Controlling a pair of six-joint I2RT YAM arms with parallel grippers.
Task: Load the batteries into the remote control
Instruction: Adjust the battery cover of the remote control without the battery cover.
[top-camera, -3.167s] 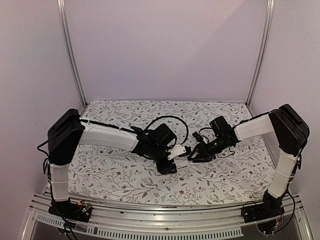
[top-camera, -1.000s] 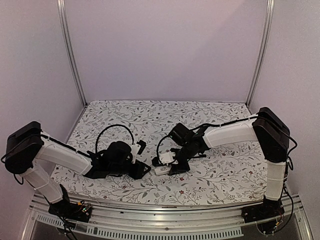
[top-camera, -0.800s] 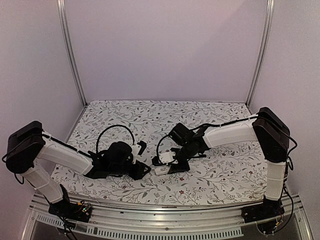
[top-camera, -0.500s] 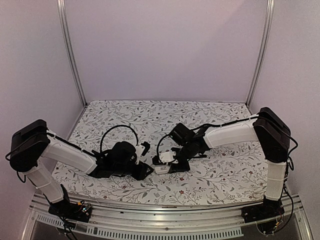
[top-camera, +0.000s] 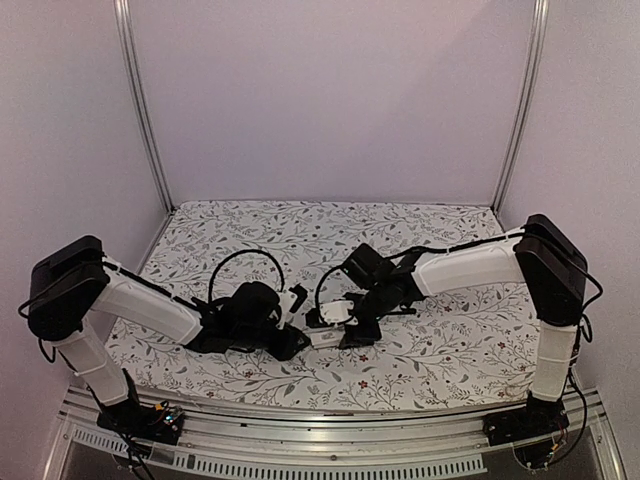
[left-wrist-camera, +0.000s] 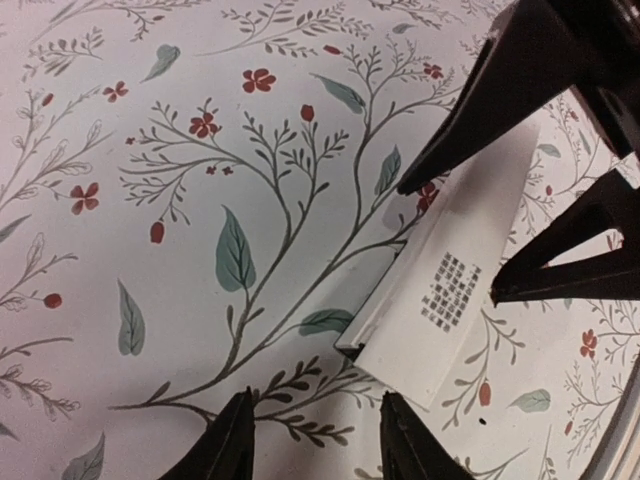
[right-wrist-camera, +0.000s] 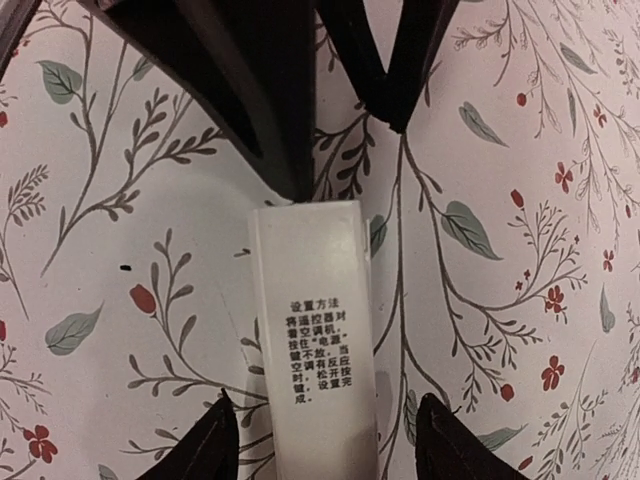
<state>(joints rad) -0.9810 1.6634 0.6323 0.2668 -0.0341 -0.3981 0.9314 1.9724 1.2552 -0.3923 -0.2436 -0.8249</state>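
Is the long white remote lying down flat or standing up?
Lying flat. The slim white plastic remote control rests lengthwise on the flowered tablecloth, with its printed label facing up.

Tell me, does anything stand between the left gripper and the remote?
Nothing visible does. Only bare cloth lies between the open left gripper and the near end of the remote. The right gripper straddles the remote farther along, clear of that path.
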